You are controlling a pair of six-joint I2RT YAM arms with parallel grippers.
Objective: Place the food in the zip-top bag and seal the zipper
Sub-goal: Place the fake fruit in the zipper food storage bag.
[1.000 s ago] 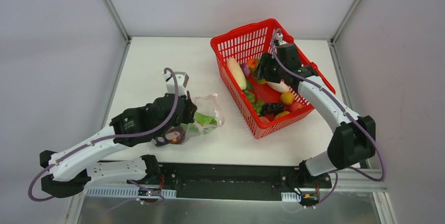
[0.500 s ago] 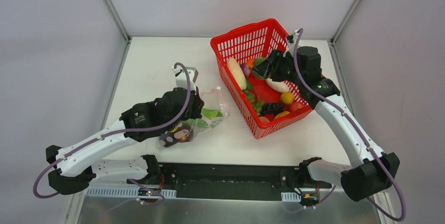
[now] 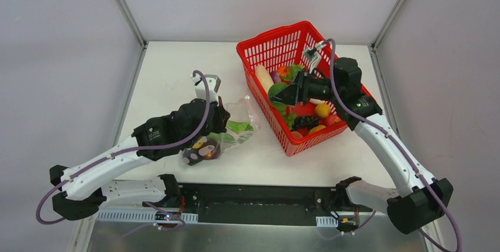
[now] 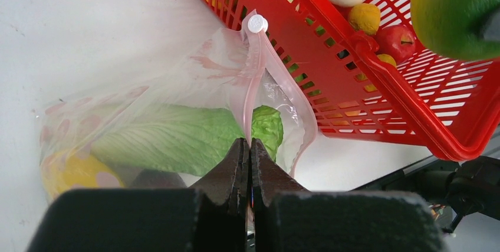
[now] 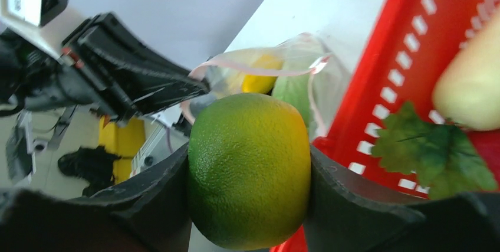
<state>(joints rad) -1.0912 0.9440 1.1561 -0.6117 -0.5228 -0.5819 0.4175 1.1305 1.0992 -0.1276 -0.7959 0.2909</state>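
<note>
The clear zip-top bag (image 3: 231,131) lies on the table left of the basket, holding a green leafy piece (image 4: 171,140), a yellow piece (image 4: 65,172) and a dark one. My left gripper (image 3: 220,116) (image 4: 249,146) is shut on the bag's mouth edge, pinching the pink zipper (image 4: 257,81) and holding the mouth up and open. My right gripper (image 3: 283,94) (image 5: 249,163) is shut on a round green-yellow fruit (image 5: 250,169) (image 3: 276,91), held above the basket's left wall and pointing toward the bag. The zipper's white slider (image 4: 256,24) sits at the far end.
The red mesh basket (image 3: 277,42) stands right of the bag, close to it. Inside it are a white radish (image 3: 265,81), a yellow fruit (image 3: 322,110), dark grapes (image 3: 305,122) and leafy pieces. Frame posts stand at the table's back corners.
My right gripper has risen out of the basket with the green-yellow fruit and swung left toward the bag. The left gripper has shifted slightly right, still holding the bag's edge.
</note>
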